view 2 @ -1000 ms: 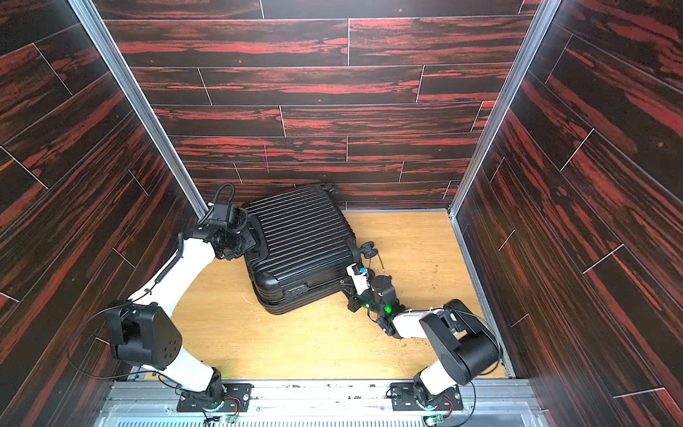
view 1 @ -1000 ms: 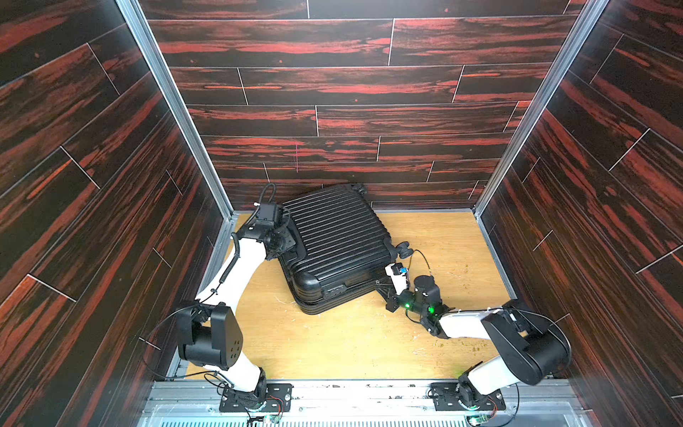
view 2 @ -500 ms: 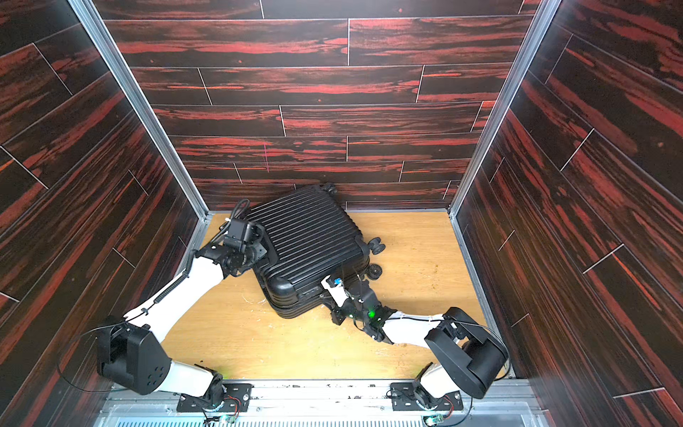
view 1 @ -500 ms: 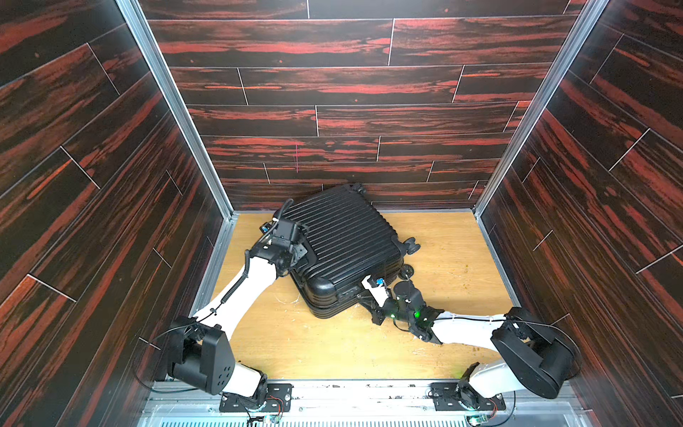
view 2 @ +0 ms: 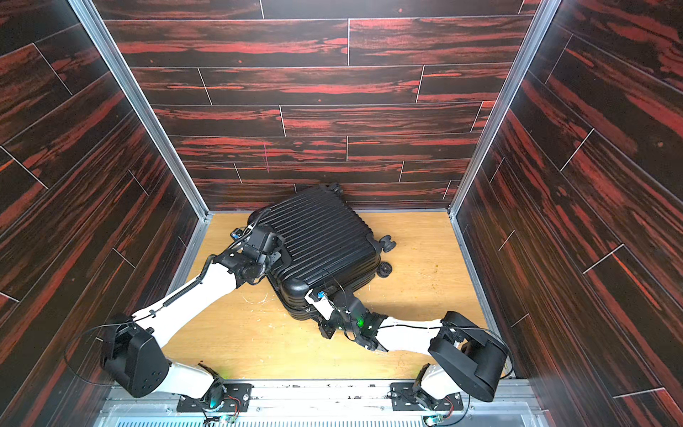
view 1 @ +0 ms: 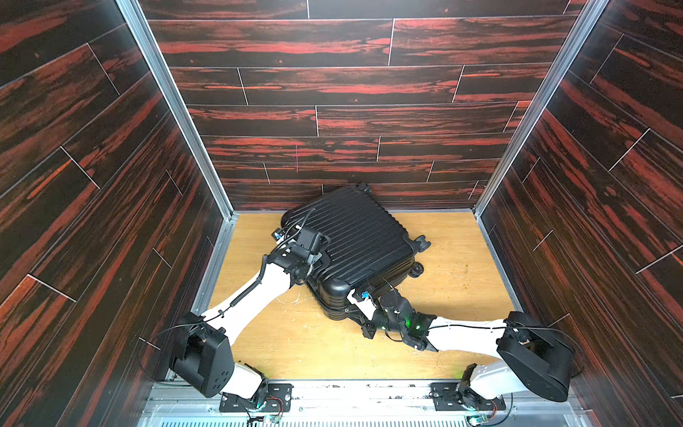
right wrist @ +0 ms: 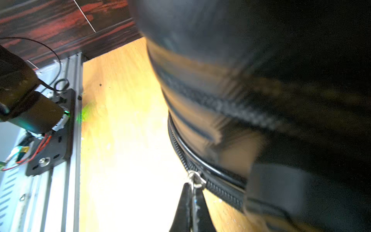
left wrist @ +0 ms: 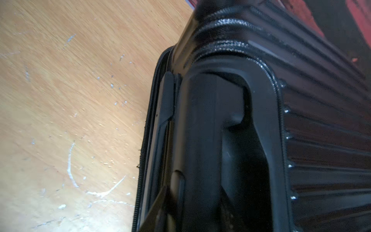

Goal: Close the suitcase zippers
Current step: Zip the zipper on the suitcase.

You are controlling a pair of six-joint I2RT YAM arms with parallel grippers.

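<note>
The suitcase (view 1: 354,244) is laid flat on the tabletop (view 1: 454,295), turned at an angle, between the two end effectors. The left end effector (view 1: 311,264) is placed close at the case's side edge, and the handle (left wrist: 208,130) is seen just ahead of it in the left wrist view. Whether its fingers are apart or together cannot be told (only dark slivers are seen at the frame's edge).

The right end effector (right wrist: 193,193) is set at the case's near rounded corner. Its fingers are clamped together on the silvery pull tab (right wrist: 195,180) of the zipper (right wrist: 220,188). From the fingertips the track is seen running around the corner along the seam.

Beyond the left end effector, the case's far corner is nearly against the back wall (view 1: 369,111). Bare tabletop is left beside and behind the right end effector, out to the wheels (view 1: 415,268) and the front rail (view 1: 369,386).
</note>
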